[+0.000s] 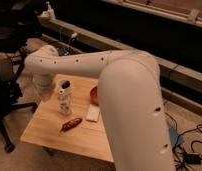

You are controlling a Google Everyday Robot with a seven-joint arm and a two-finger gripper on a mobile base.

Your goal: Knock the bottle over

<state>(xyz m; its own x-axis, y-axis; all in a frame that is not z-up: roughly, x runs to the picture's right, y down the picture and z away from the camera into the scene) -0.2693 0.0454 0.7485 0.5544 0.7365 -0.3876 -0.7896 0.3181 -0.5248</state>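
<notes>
The bottle (64,99) is small, translucent and whitish, and stands upright on the wooden table (49,136) near its far left part. My big white arm reaches in from the right and crosses above the table. Its gripper (45,89) hangs just left of the bottle, close beside it at the table's left edge. I cannot tell whether the two touch.
A red bowl (94,94) sits right of the bottle, partly hidden by my arm. A flat white pad (93,113) lies in front of it, and a reddish-brown object (70,124) in front of the bottle. A dark office chair (5,82) stands left. A white nozzle-topped bottle (48,9) stands far back.
</notes>
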